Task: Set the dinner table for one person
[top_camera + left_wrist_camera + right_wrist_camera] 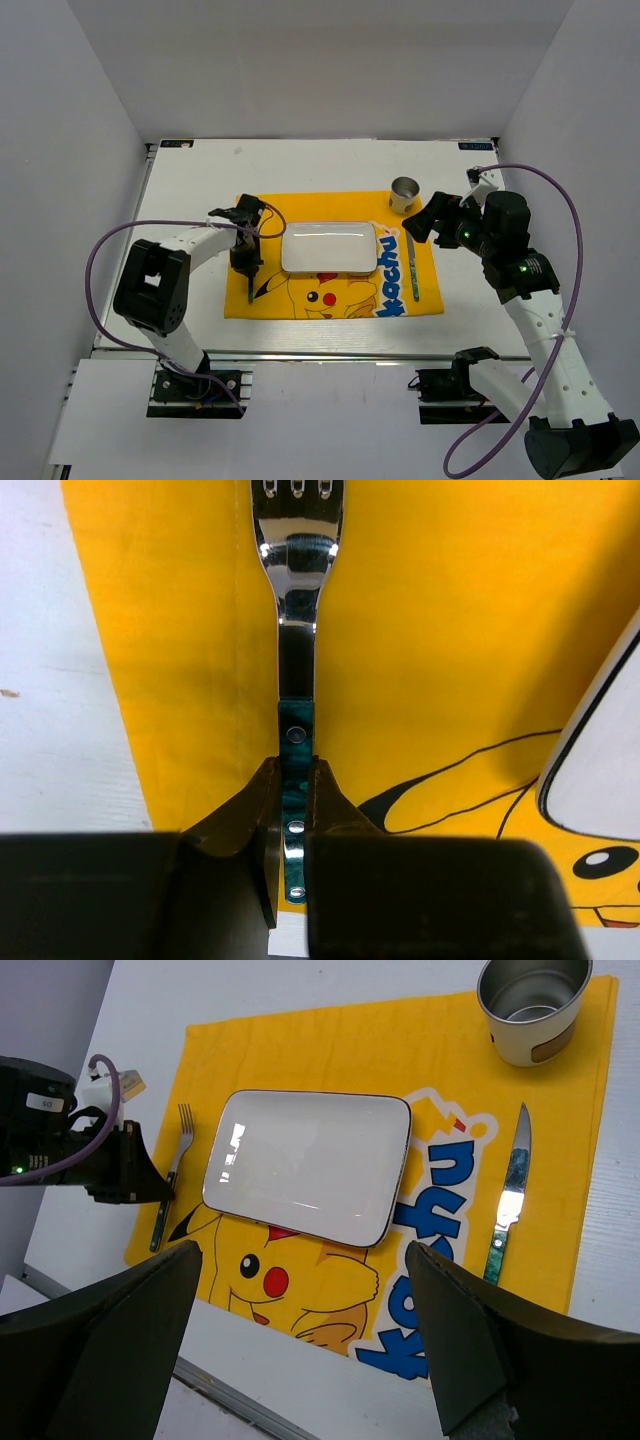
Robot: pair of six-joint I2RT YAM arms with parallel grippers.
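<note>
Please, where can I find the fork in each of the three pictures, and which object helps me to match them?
Top external: fork left of the plate, handle showing below the left gripper.
Left wrist: fork in the centre, tines at top; plate at the right edge.
Right wrist: fork at left, beside the plate.
Shared landmark: the white plate.

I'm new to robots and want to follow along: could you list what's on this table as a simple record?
Table: white, holds a yellow placemat
Plate: white, empty, mid-placemat
Fork: left of plate, handle gripped by left end effector
Knife: right of plate, lying free
Cup: metal, empty, placemat's far right corner
Right end effector: open, holding nothing
</note>
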